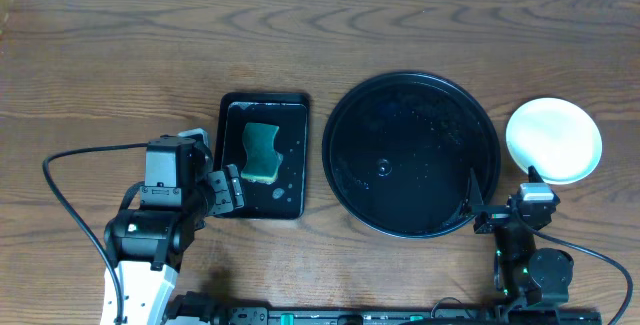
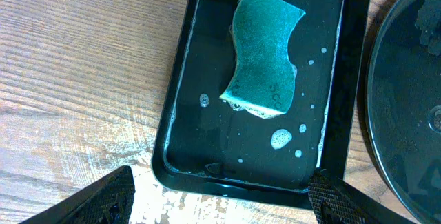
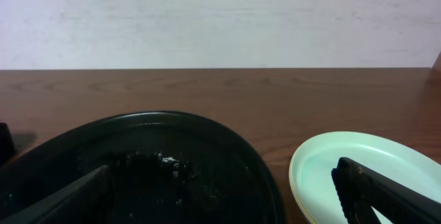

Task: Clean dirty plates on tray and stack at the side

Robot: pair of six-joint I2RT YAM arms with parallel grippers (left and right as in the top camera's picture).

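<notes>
The round black tray point(image 1: 345, 155) holds only water drops and foam specks; no plate lies on it. The plates point(image 1: 553, 140) sit stacked on the wood to its right. The top one is pale blue-white and clean, and in the right wrist view the plates point(image 3: 324, 162) show a yellowish rim beneath. My right gripper point(image 1: 505, 200) hovers open at the tray's near right edge, one finger over the tray point(image 3: 207, 134) and the other over the stack. My left gripper point(image 1: 225, 190) stands open and holds nothing, at the left edge of a small rectangular tray point(image 1: 228, 110).
The rectangular black tray point(image 2: 180, 114) holds soapy water and a teal sponge point(image 2: 264, 55), also seen from above as the sponge point(image 1: 262, 152). My left gripper point(image 2: 220, 203) straddles that tray's left rim. A black cable point(image 1: 70, 180) loops left of the left arm.
</notes>
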